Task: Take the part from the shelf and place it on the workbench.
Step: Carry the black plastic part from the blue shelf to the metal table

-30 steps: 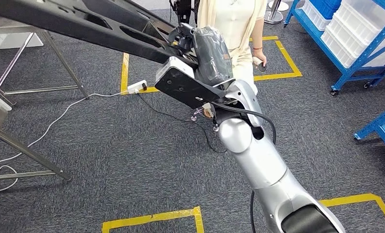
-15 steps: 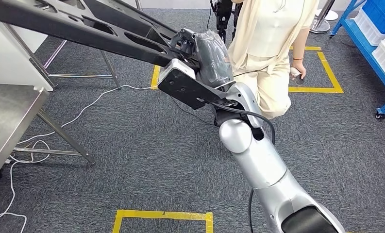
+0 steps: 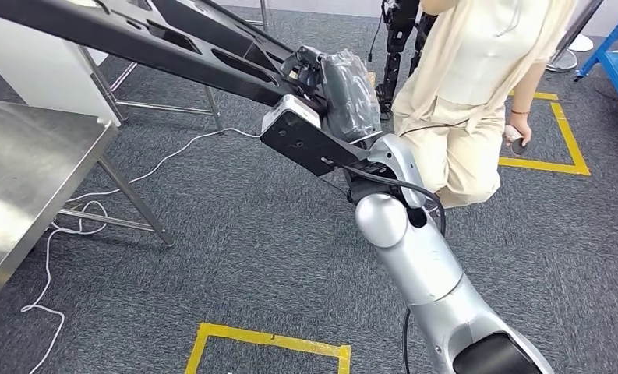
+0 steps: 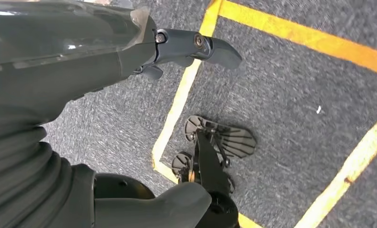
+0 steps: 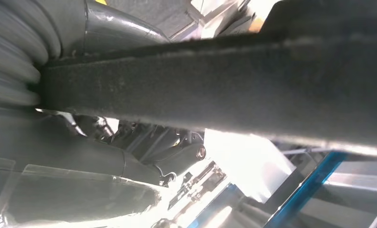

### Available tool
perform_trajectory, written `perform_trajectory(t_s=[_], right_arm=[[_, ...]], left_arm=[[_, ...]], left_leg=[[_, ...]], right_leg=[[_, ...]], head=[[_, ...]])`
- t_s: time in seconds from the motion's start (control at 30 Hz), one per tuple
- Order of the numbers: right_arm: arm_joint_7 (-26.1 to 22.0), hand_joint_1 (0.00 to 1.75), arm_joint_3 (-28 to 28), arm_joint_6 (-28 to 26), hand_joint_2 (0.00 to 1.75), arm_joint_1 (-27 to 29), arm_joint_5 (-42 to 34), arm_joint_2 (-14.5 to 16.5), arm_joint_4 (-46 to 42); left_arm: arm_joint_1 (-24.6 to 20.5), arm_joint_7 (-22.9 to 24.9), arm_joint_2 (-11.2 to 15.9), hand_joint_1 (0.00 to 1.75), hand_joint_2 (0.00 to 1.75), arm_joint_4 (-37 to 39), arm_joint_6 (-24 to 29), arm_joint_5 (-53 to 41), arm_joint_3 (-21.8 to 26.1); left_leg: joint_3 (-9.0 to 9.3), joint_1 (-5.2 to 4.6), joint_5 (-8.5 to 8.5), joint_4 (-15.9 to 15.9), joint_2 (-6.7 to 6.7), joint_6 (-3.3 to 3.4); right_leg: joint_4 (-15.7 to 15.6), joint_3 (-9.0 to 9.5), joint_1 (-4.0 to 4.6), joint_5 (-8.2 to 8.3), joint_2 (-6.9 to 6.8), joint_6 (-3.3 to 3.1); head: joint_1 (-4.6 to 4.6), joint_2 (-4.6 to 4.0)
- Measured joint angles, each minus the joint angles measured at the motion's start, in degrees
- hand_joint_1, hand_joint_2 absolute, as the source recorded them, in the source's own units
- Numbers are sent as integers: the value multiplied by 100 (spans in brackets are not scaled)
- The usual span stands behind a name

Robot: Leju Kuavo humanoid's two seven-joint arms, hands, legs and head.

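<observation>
Currently right hand (image 3: 321, 74) fingers clamped on long black part (image 3: 134, 39), carried above carpet; steel worktop (image 3: 25, 171) at left; left hand (image 4: 82, 57) fingers apart, empty.

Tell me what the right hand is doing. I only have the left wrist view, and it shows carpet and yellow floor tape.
Observer: The right hand grips one end of a long black part, which it holds raised above the floor in the head view.
Operator: Is the workbench anywhere close?
Observer: A steel workbench stands at the left of the head view. The part is not resting on it.
Operator: Anyone near the arm?
Observer: A person in pale clothes stands just beyond the right hand, with something small and dark in one hand.
</observation>
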Motion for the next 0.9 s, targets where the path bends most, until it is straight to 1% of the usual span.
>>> perform_trajectory(t_s=[0.03, 0.07, 0.1, 0.13, 0.17, 0.2, 0.23, 0.27, 0.3, 0.33, 0.37, 0.4, 0.43, 0.47, 0.5, 0.53, 0.57, 0.6, 0.63, 0.67, 0.7, 0.73, 0.77, 0.8, 0.83, 0.87, 0.9], right_arm=[[0, 175, -3, 0, 175, -1, 4, -2, -8], [0, 175, -13, 0, 175, -1, 8, -8, -16], [1, 175, -23, 1, 175, 3, 11, -20, -22], [7, 175, -33, 1, 175, 10, 15, -32, -26], [20, 175, -40, 1, 175, 26, 20, -44, -26], [36, 175, -41, 2, 175, 43, 25, -53, -26], [51, 175, -40, 3, 175, 55, 30, -56, -26], [60, 175, -40, 5, 175, 58, 33, -55, -26], [63, 175, -39, 7, 175, 52, 35, -51, -26], [63, 175, -39, 9, 175, 42, 37, -46, -26], [63, 175, -38, 11, 175, 33, 39, -41, -26], [64, 175, -38, 14, 175, 29, 41, -37, -25], [67, 175, -36, 20, 175, 28, 46, -30, -24], [75, 175, -34, 30, 175, 27, 55, -17, -23], [84, 175, -33, 43, 175, 25, 68, 2, -22], [93, 175, -32, 59, 175, 20, 85, 25, -22], [100, 175, -33, 72, 175, 15, 102, 46, -22], [102, 175, -34, 80, 175, 13, 116, 60, -21], [102, 175, -36, 86, 175, 16, 128, 66, -16], [102, 175, -37, 91, 175, 23, 140, 67, -8], [102, 175, -38, 96, 175, 34, 154, 68, 3], [102, 175, -38, 99, 175, 45, 167, 71, 15], [102, 175, -38, 101, 175, 53, 180, 78, 25], [101, 175, -38, 102, 175, 55, 192, 88, 31], [101, 175, -39, 102, 175, 53, 210, 100, 34], [105, 175, -45, 101, 175, 48, 233, 109, 36], [110, 175, -55, 99, 175, 43, 257, 113, 36]], left_arm=[[-1, 0, 0, 0, 175, 0, -1, 0, 0], [-4, 0, -1, 0, 175, 0, -1, 0, -1], [-9, 0, -1, 0, 175, 0, -2, 0, -1], [-16, 0, -1, 0, 175, 0, -2, 0, -1], [-18, 0, 0, 0, 175, 0, -2, 1, 0], [-15, -1, 0, 0, 175, 0, -2, 3, 1], [-8, -2, -1, 0, 175, 0, -2, 5, 1], [-1, -3, -2, 0, 175, 0, -2, 10, 1], [5, -6, -3, 0, 175, 0, -2, 14, 1], [7, -11, -5, 0, 175, 0, -2, 16, 1], [6, -17, -6, 0, 175, 0, -2, 20, 1], [8, -24, -7, 0, 175, 1, -2, 22, 1], [15, -30, -7, 0, 175, 1, -3, 24, 1], [31, -34, -6, 0, 175, 1, -3, 25, 1], [50, -37, -4, 0, 175, 2, -5, 23, 1], [66, -38, -4, 0, 175, 2, -10, 21, 1], [72, -42, -4, 0, 175, 2, -16, 19, 1], [69, -45, -4, 0, 175, 2, -22, 17, 1], [61, -49, -7, 0, 175, 2, -27, 16, 1], [55, -53, -8, 0, 175, 2, -31, 16, 1], [56, -56, -8, 0, 175, 2, -32, 15, 1], [61, -57, -8, 0, 175, 2, -33, 15, 1], [66, -59, -7, 0, 175, 2, -35, 15, 1], [69, -65, -5, 0, 175, 2, -38, 12, 1], [69, -81, -4, 0, 175, 1, -40, -9, 1], [66, -108, -3, 0, 175, -1, -45, -44, -1], [64, -140, -3, 0, 175, -3, -50, -91, -6]], left_leg=[[23, 12, 26, -33, -54, 42], [46, 29, 51, -64, -107, 78], [58, 40, 66, -79, -164, 101], [55, 42, 73, -81, -230, 115], [52, 43, 74, -80, -302, 117], [51, 44, 75, -78, -379, 117], [51, 46, 75, -73, -455, 115], [51, 50, 73, -65, -531, 109], [49, 56, 69, -51, -608, 96], [36, 51, 59, -25, -679, 71], [18, 52, 51, -3, -747, 38], [-5, 55, 49, 10, -804, -1], [-27, 65, 54, 14, -853, -44], [-42, 85, 65, 2, -897, -82], [-57, 101, 61, 11, -878, -115], [-92, 104, 15, 77, -773, -142], [-167, 103, -82, 233, -624, -164], [-299, 103, -233, 511, -445, -183], [-474, 103, -403, 864, -307, -202], [-656, 110, -549, 1222, -245, -217], [-793, 114, -626, 1480, -214, -228], [-833, 115, -604, 1548, -198, -231], [-760, 114, -490, 1402, -175, -227], [-581, 111, -311, 1068, -114, -212], [-368, 93, -163, 671, 26, -186], [-190, 69, -54, 342, 137, -150], [-81, 43, -6, 138, 216, -112]], right_leg=[[95, -33, -9, -59, 96, 13], [304, -121, -21, -164, 229, 17], [635, -281, -42, -308, 374, 6], [1035, -468, -59, -462, 458, -7], [1401, -654, -74, -579, 490, -4], [1618, -775, -87, -623, 501, 21], [1609, -790, -103, -572, 508, 67], [1379, -694, -123, -442, 527, 126], [988, -516, -152, -264, 587, 187], [587, -330, -177, -117, 687, 228], [287, -185, -196, -14, 765, 239], [113, -101, -200, 35, 820, 224], [66, -76, -188, 41, 822, 186], [62, -70, -181, 54, 771, 145], [50, -63, -184, 69, 722, 104], [34, -52, -192, 80, 672, 61], [17, -41, -201, 88, 618, 20], [8, -33, -197, 88, 560, -15], [6, -30, -177, 78, 499, -43], [6, -29, -158, 70, 433, -63], [7, -29, -143, 63, 365, -73], [7, -28, -132, 56, 301, -82], [7, -25, -124, 51, 242, -86], [8, -19, -118, 44, 189, -88], [8, -10, -103, 35, 140, -84], [9, -3, -77, 23, 95, -71], [8, 4, -55, 11, 52, -55]], head=[[3, 1], [13, 1], [26, 1], [32, 1], [42, 1], [43, 2], [44, 2], [45, 2], [45, 1], [46, 1], [45, 1], [43, 1], [43, 1], [42, 1], [41, 1], [26, 1], [5, 1], [-12, 1], [-31, 0], [-34, 0], [-33, 0], [-36, 1], [-36, 1], [-36, 0], [-37, 1], [-30, 0], [-25, 1]])
